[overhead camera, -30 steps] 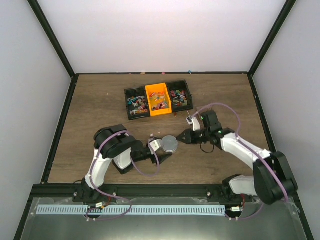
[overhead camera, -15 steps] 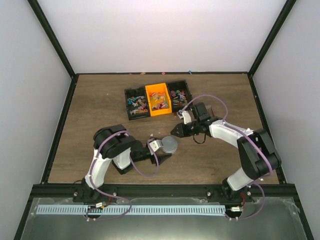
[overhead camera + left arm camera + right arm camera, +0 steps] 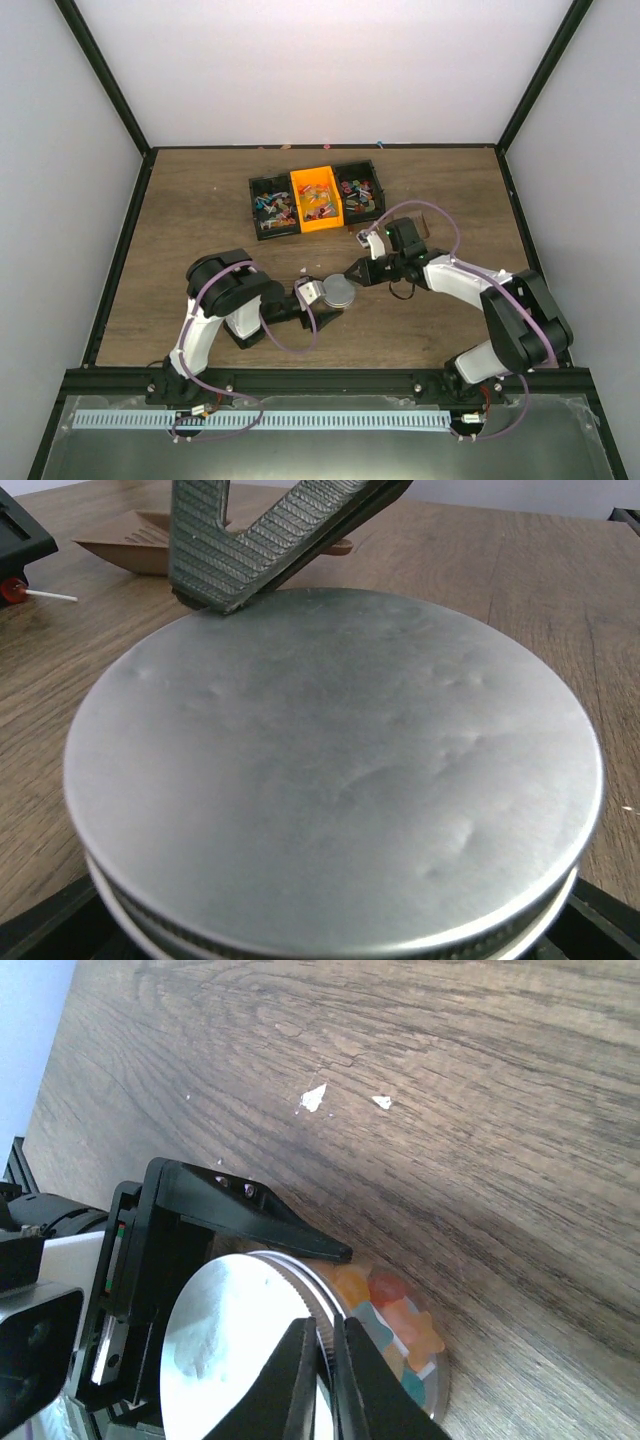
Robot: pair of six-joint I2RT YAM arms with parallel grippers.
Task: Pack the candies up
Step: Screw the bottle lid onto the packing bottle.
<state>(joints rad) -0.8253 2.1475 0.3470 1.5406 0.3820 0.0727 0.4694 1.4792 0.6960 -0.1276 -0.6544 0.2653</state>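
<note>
The left gripper [image 3: 326, 297] is closed around the sides of a small round jar [image 3: 341, 291]. One black finger [image 3: 250, 1210] lies against the rim, and the jar stands upright on the table [image 3: 200, 210], between the two fingers. A flat metal lid [image 3: 340, 770] sits on the jar and fills most of the left wrist view.

Through the glass under the lid, on the side away from the left gripper, some candies [image 3: 398, 1318] can be seen inside, orange, red and blue-green. Many more candies [image 3: 316, 197] lie in a tray [image 3: 272, 235] with three compartments, well beyond both grippers at the far part of the table. The middle compartment is orange.

A brown scoop [image 3: 110, 548] lies on the table past the lid, seen from the left gripper.

The right gripper [image 3: 352, 272] comes from the right side. Its fingers [image 3: 288, 1380] stand almost together with nothing between them that I can make out, and their tips touch the edge of the lid.
</note>
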